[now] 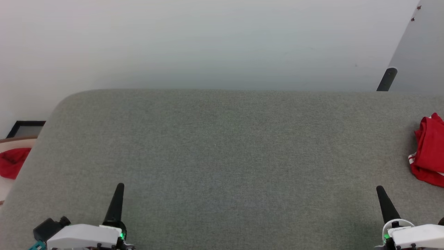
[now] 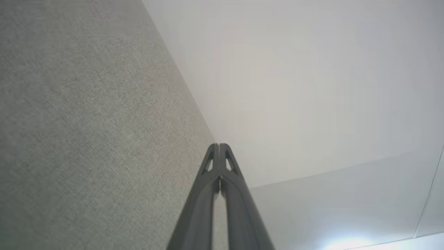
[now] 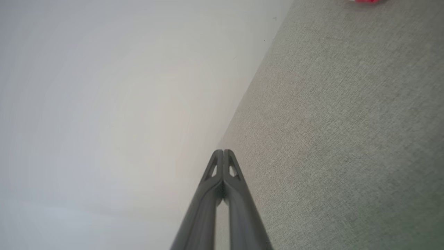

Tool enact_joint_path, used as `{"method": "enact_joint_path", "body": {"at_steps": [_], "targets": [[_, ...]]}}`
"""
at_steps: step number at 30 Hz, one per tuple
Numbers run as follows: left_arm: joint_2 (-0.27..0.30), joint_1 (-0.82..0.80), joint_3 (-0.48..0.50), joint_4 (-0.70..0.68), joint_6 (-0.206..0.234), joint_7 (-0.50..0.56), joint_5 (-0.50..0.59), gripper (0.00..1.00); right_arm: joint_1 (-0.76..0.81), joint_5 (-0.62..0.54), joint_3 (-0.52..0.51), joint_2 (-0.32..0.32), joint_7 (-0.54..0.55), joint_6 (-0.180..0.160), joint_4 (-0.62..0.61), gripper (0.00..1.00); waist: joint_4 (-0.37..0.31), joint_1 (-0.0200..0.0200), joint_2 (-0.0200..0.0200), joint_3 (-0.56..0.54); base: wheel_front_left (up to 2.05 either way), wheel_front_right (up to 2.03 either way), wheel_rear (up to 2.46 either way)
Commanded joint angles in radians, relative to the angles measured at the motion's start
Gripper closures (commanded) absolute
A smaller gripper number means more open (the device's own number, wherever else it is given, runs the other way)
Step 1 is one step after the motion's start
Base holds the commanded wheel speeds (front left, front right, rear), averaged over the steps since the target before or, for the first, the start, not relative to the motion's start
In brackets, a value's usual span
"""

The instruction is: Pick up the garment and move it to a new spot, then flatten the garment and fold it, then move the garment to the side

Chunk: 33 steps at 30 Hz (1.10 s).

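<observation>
Grey woven fabric covers a wide padded surface (image 1: 222, 156) that runs from the near edge to a pale wall on the far side. The garment (image 1: 430, 152), red with a glimpse of red-and-white striped trim, lies at the far right of this surface. It is bunched in soft layers and partly cut off by the picture's edge, so its lettering cannot be seen, nor how neatly it is stacked. A separate plain red cloth (image 1: 14, 161) sits off the surface at the far left. The left gripper (image 1: 119, 187) rests at the near left and the right gripper (image 1: 380, 190) at the near right. Both point away from the robot with jaws clenched tight on nothing, well apart from the garment. The middle of the surface is bare between them. This layout fits two stages: a heap waiting at the side to be lifted and carried to the open middle, or a folded bundle already set aside. The pictures do not settle which. Any further handling would fall to the right arm, the nearer one, which would have to unclench first.
</observation>
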Motion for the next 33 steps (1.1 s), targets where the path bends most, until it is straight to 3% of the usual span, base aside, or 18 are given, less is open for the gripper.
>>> {"method": "enact_joint_path", "body": {"at_steps": [1,33], "targets": [[0.001,-0.019,0.006,-0.006,-0.002,0.005,-0.016,1.0,-0.025,0.018,-0.004,0.002,0.003,0.0,-0.009,1.0,-0.001,0.0,0.0,0.001,0.0,0.0,0.0],[-0.045,-0.045,0.033,0.005,-0.003,0.074,-0.236,1.0,-0.06,0.256,-0.02,0.025,0.06,0.0,-0.011,1.0,-0.03,-0.0001,0.0,0.017,0.0,0.0,0.0]]}}
